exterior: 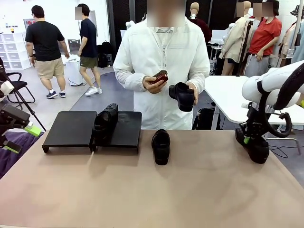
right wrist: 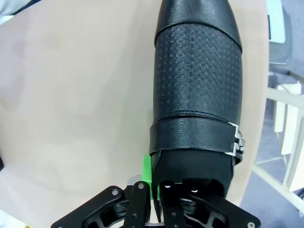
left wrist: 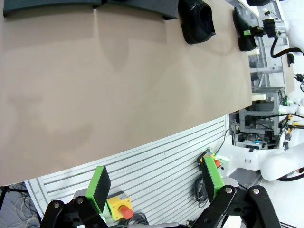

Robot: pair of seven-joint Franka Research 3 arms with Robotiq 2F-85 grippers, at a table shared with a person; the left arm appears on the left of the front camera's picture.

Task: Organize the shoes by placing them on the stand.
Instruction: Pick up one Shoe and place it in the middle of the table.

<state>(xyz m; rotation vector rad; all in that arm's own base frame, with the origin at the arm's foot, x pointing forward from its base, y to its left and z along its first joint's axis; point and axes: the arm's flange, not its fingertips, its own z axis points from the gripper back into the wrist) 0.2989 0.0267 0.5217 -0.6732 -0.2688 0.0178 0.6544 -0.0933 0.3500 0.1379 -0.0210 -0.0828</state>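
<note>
Front view, right tool (exterior: 247, 139) clenched on shoe (exterior: 256, 151) at table (exterior: 142, 199) right edge, left tool (exterior: 21, 138) released off left edge.

We can read no text, label, brand, number or sign on anything in these views.
</note>
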